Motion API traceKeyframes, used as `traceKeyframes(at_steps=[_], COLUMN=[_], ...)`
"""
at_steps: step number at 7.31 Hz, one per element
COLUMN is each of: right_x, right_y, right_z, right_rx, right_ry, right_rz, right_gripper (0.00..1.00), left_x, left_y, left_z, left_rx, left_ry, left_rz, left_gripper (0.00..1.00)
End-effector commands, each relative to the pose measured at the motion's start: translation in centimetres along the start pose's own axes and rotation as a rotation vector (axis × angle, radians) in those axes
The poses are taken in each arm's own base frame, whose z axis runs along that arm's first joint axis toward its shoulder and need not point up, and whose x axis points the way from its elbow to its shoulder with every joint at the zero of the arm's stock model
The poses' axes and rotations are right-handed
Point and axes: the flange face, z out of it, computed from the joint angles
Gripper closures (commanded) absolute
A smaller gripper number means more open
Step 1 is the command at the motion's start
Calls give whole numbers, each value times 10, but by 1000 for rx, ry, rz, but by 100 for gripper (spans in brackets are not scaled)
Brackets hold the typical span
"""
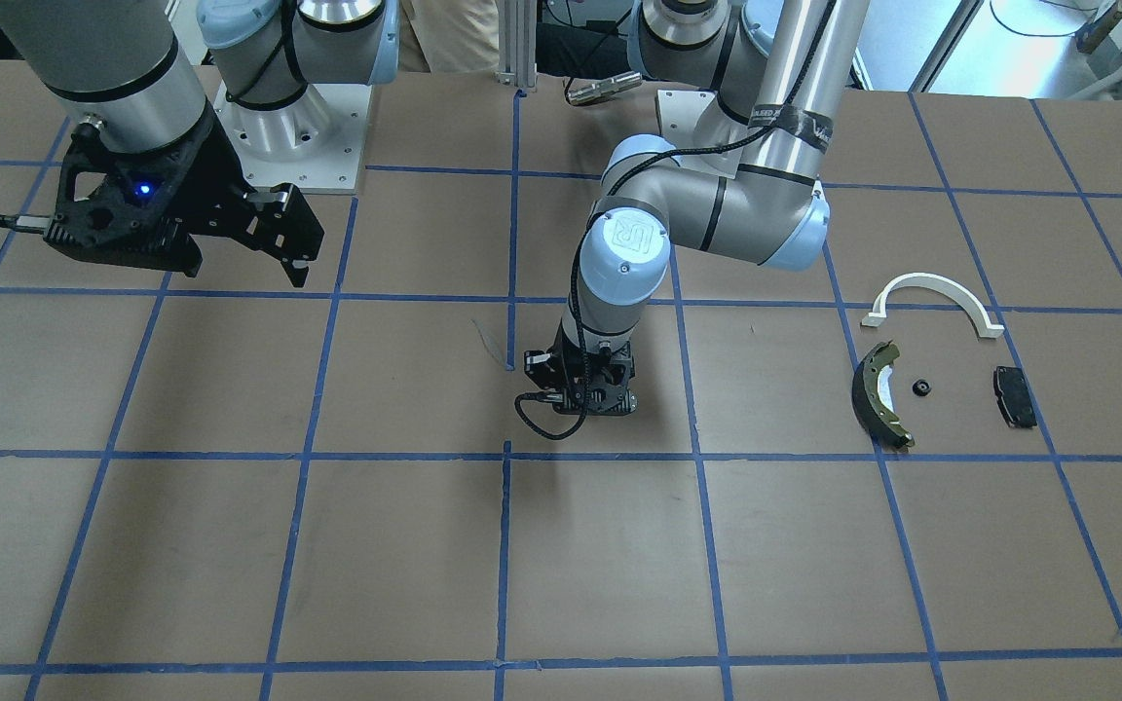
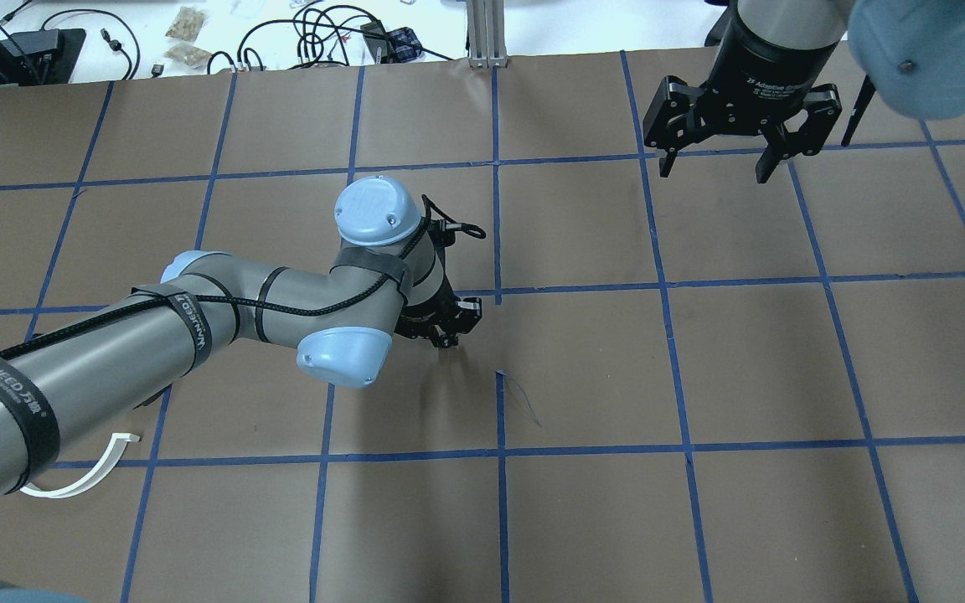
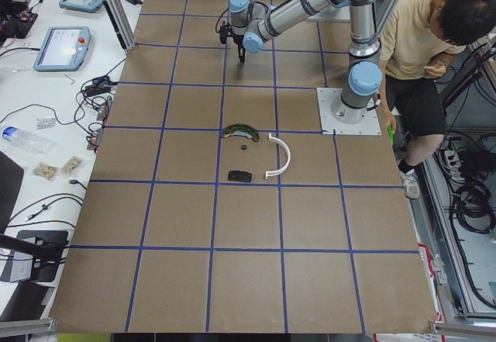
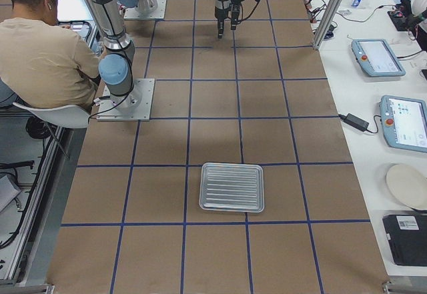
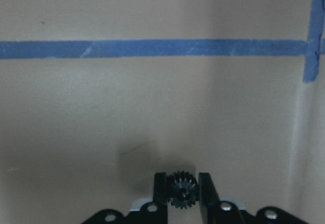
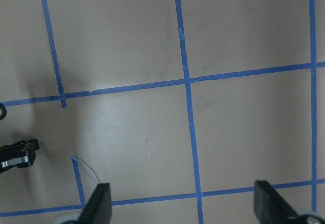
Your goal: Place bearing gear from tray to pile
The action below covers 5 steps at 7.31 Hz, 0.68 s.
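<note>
The left gripper (image 5: 183, 179) is clamped on a small black toothed gear (image 5: 183, 190). Its two fingers (image 5: 205, 189) press the gear's toothed rim from either side. That grip looks chosen to keep the part from rolling out on the way. The gripper points straight down and sits low over the middle of the table (image 1: 425, 555), close to a crossing of blue tape lines (image 5: 152, 48). The gear appears to be partway between the tray and the pile.

The right gripper (image 2: 714, 172) hangs with its jaws wide apart and nothing between them. It is raised over the half of the table towards the robot's right, well apart from the left arm and seemingly out of its way.

The pile lies near the table's left end. It is made up of a white arch (image 1: 931, 286), a curved brake shoe (image 1: 877, 393) and a black pad (image 1: 1014, 396). A small dark round piece (image 1: 922, 387) sits between the shoe and the pad, too small to identify. The pieces are spaced apart, and the gap around that piece looks like a fair spot to set the gear down.

The tray (image 4: 232, 209) rests near the table's right end, and I can make out nothing in it. Only taped brown surface shows between the gear and the pile. A person (image 3: 422, 39) sits beside the robot's base, off the table.
</note>
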Motion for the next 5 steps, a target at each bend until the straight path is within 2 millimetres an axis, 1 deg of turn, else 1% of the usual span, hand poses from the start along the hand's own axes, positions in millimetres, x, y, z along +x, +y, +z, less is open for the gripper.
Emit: traceKeyframes(at_steps=[1, 2, 3, 4, 5], right_x=[1, 2, 3, 2, 8], right_y=[-1, -1, -2, 1, -3], right_z=[2, 2, 5, -1, 6], right_rx=[-2, -2, -10, 1, -14], right_ry=[1, 1, 2, 0, 2], right_rz=[2, 4, 2, 2, 11], right_gripper=[0, 0, 0, 0, 0], left_x=[-26, -67, -115, -151, -193], left_y=[-58, -92, -118, -128, -132], left_z=[-71, -112, -148, -160, -163], left_rx=[-11, -63, -81, -90, -104], left_ry=[-36, -46, -44, -38, -72], left_rz=[-8, 37, 21, 35, 34], left_gripper=[100, 100, 100, 100, 100])
